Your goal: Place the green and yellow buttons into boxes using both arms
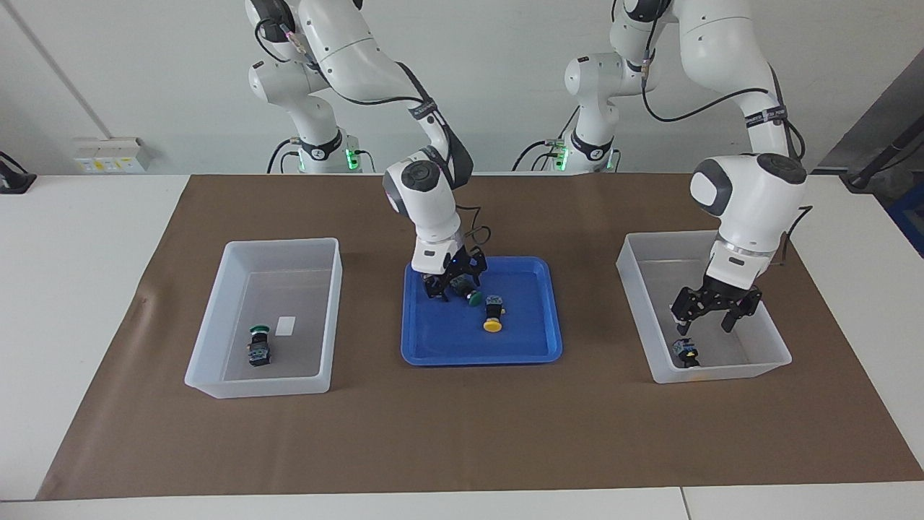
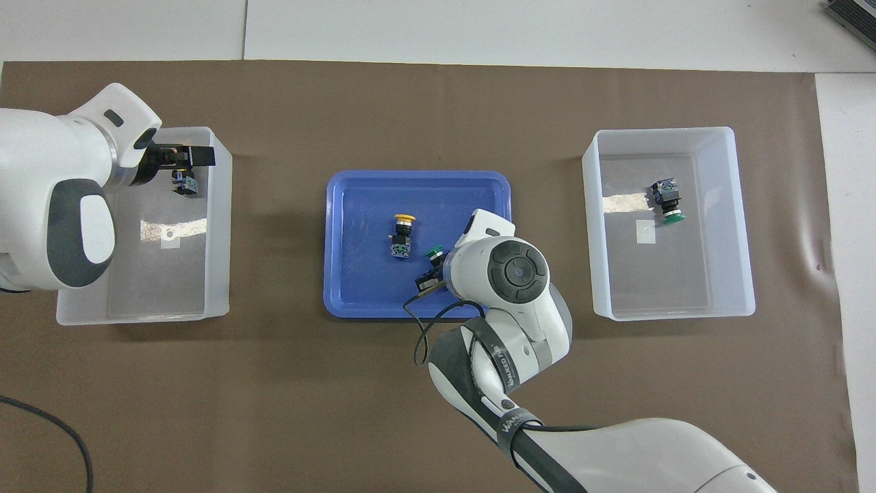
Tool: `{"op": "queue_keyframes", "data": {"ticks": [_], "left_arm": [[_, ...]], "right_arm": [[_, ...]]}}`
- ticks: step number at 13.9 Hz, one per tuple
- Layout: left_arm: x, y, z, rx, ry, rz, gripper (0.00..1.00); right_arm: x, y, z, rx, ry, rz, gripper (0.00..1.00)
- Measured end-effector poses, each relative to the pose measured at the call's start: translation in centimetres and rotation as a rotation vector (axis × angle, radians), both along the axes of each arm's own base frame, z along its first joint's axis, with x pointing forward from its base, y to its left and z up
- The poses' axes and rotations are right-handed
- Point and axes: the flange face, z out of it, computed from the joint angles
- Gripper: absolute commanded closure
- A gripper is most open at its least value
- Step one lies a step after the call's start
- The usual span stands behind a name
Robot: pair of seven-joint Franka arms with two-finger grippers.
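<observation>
Four buttons are spread over three containers. One green button (image 1: 463, 289) lies in the blue tray (image 1: 433, 345) at mid-table, on the side nearer the robots, with the right gripper (image 1: 453, 283) down around it; whether its fingers have closed on the button I cannot tell. One yellow button (image 1: 493, 315) lies on its side just beside it in the same tray, a little farther from the robots. A second green button (image 1: 258, 345) rests in the clear box (image 1: 216, 318) at the right arm's end of the table. A second yellow button (image 1: 686, 352) sits in the clear bin (image 1: 635, 274) at the left arm's end, below the left gripper (image 1: 706, 323), whose fingers are spread apart above it.
</observation>
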Motion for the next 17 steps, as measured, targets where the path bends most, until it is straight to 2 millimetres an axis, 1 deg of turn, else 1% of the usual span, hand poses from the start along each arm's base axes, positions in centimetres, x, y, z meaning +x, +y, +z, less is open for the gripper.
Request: {"op": "queue_keyframes", "data": {"ticks": [2,3,4,5,6,8,10,12,13,15,16,17], "left_arm": [[-0.7,-5.0,-0.6,-0.02,0.002,-0.023,0.0],[-1.3,-7.6,-1.2,-0.031,0.003,-0.035,0.0],[-2.0,-10.2,-1.8,-0.041,-0.005,-0.053,0.0],[-3.0,-12.9,-2.8,-0.051,-0.018,-0.079,0.0],[-4.1,-15.1,-3.9,-0.057,-0.03,-0.107,0.0],[-6.2,-19.1,-6.3,-0.068,-0.034,-0.153,0.0],[-7.8,-22.2,-8.2,-0.09,-0.021,-0.144,0.0],[-9.0,-25.1,-10.1,-0.118,-0.023,-0.131,0.0],[-9.4,-25.8,-10.9,-0.12,-0.016,-0.131,0.19],[-10.4,-26.7,-12.2,-0.114,0.004,-0.14,0.66],[-10.8,-26.7,-12.6,-0.11,0.013,-0.14,0.8],[-11.0,-26.6,-13.0,-0.107,0.021,-0.139,0.82]], "right_arm": [[0.6,-0.5,1.9,-0.003,0.015,-0.027,1.0],[1.3,-1.1,3.3,0.0,0.019,-0.051,1.0],[2.2,-2.0,5.0,0.003,0.02,-0.075,1.0],[3.4,-3.6,7.0,0.008,0.018,-0.104,1.0],[4.6,-5.6,8.8,0.012,0.013,-0.136,1.0],[7.0,-10.6,11.7,0.019,0.0,-0.217,1.0],[8.7,-15.8,13.1,0.001,-0.028,-0.264,1.0],[10.1,-20.6,13.4,-0.038,-0.052,-0.255,1.0],[10.4,-22.4,13.4,-0.049,-0.057,-0.24,1.0],[10.9,-26.1,13.2,-0.069,-0.058,-0.207,1.0],[10.9,-27.4,13.0,-0.076,-0.049,-0.2,1.0],[10.8,-28.5,12.5,-0.082,-0.033,-0.202,1.0]]}}
